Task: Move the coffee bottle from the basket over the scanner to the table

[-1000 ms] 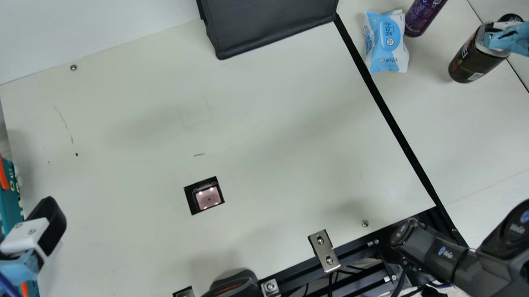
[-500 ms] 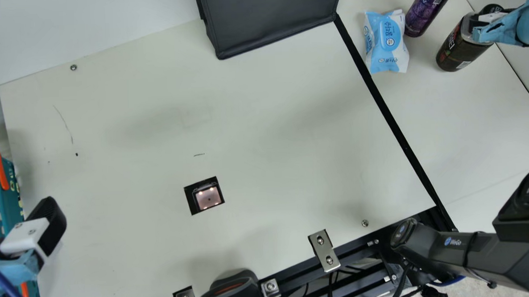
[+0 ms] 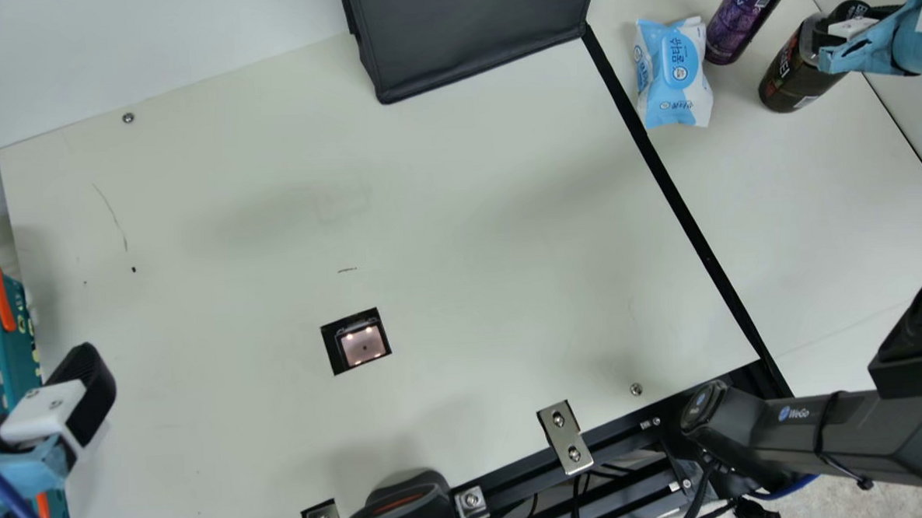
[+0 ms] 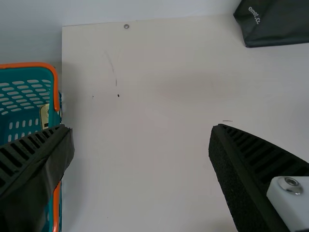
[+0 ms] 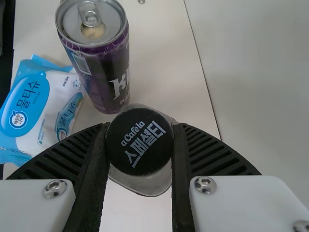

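Because my right gripper (image 5: 140,133) has its two ribbed fingers pinching the black cap (image 5: 139,151), the coffee bottle (image 3: 786,75) is below them, close beside the purple drink can (image 3: 742,19) at the table (image 3: 839,188); whether its base bears weight there I cannot tell. I judge it fairly heavy if full, stiff-walled and unlikely to crack. Smooth and round, the cap could slip or let the body swing, so I'd pinch it squarely and release slowly once the base is steady. My left gripper (image 4: 142,133), fingers spread, is by the basket (image 3: 20,352).
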You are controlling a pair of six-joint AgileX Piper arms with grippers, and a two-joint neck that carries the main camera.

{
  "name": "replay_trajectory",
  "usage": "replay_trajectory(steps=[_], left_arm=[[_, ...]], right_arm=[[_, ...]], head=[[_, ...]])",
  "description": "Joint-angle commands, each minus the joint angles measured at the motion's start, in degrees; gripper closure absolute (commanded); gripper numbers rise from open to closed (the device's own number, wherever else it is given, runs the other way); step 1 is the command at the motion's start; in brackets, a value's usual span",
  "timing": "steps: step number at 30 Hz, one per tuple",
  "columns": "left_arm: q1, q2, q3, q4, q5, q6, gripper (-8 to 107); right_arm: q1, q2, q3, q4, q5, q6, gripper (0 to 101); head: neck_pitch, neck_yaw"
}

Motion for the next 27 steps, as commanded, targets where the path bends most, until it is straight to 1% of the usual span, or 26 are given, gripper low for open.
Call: replay_trajectory(steps=[1, 11, 18, 19, 23, 27], left_arm=[[0.00, 0.00, 0.00, 0.00, 0.00, 0.00, 9], [0.00, 0.00, 0.00, 0.00, 0.00, 0.00, 9], [0.00, 0.00, 0.00, 0.00, 0.00, 0.00, 9], [0.00, 0.00, 0.00, 0.00, 0.00, 0.00, 9], [0.00, 0.00, 0.00, 0.00, 0.00, 0.00, 9], [0.00, 0.00, 0.00, 0.00, 0.00, 0.00, 9]], right_arm=[[-0.02, 0.15, 0.04, 0.01, -0.11, -0.27, 65], [0.27, 0.34, 0.63, -0.94, -1.62, -0.70, 31], [1.49, -1.15, 0.63, -5.43, -3.11, 1.65, 8], [1.77, -1.55, 0.59, -6.30, -3.37, 2.08, 6], [3.05, -3.40, 0.23, -9.94, -4.15, 4.08, 6], [4.70, -5.48, -0.95, -13.88, -3.76, 6.96, 6]], head=[[-1.75, -0.13], [-1.75, -0.13], [-1.75, -0.13], [-1.75, -0.13], [-1.75, -0.13], [-1.75, -0.13]])
